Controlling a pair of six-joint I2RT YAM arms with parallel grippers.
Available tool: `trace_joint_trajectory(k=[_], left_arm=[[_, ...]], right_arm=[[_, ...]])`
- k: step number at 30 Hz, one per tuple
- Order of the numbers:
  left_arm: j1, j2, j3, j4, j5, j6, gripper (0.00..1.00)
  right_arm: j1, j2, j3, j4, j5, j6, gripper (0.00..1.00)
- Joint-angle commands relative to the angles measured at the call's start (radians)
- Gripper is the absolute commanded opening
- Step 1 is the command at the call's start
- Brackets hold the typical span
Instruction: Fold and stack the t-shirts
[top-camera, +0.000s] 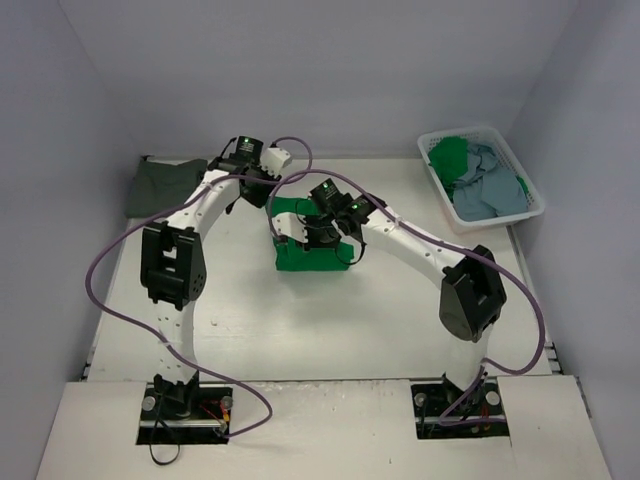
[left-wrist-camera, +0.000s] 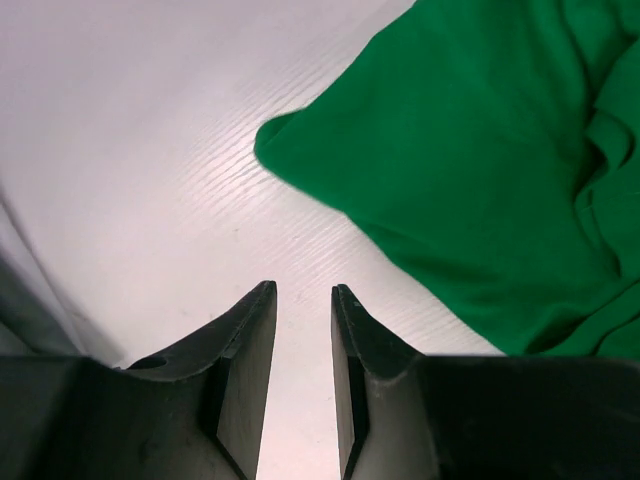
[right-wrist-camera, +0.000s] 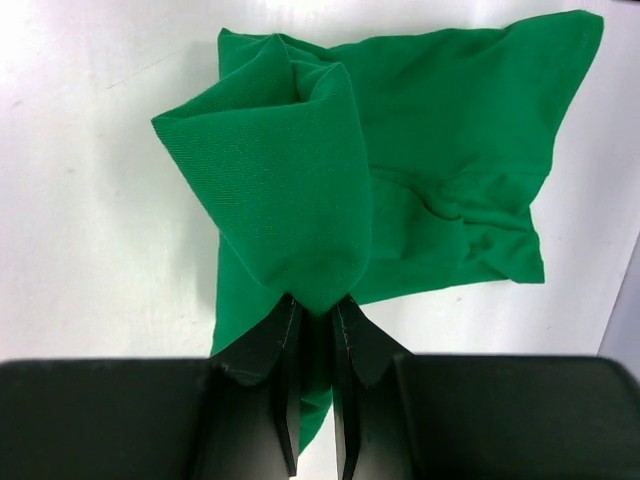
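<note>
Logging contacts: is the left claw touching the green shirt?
Apart. The left wrist view shows bare table between the left claw and the green shirt's nearest corner.

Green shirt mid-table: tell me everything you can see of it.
The green t-shirt is bright, plain, fine-textured cloth. It is partly folded into a rough, wrinkled rectangle and lies on the white table near its centre. The right hand pinches one fold, which stands up as a loose cone above the rest. The left hand, fingers apart and empty, sits near a corner without touching it.
</note>
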Motion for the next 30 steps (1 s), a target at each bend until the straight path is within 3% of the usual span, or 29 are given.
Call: trace_joint_trajectory(k=[1,15,19,27,30], left_arm=[[0.018,-0.027,0.026,0.039,-0.016,-0.015,0.24],[0.032,0.182,0.144,0.159,0.062,-0.081,0.16],[0.041,0.182,0.141,0.263,0.061,-0.142,0.13],[0.047,0.11,0.114,0.314,0.03,-0.191,0.13],[0.058,0.071,0.058,0.367,0.077,-0.227,0.13]], right_arm=[[-0.025,0.022,0.09,0.028,-0.04,-0.021,0.0],[-0.049,0.115,0.22,0.027,-0.072,-0.029,0.0],[-0.048,0.089,0.178,0.027,-0.076,-0.026,0.0],[-0.058,0.07,0.121,0.028,-0.086,-0.026,0.0],[-0.06,0.069,0.108,0.03,-0.092,-0.023,0.0]])
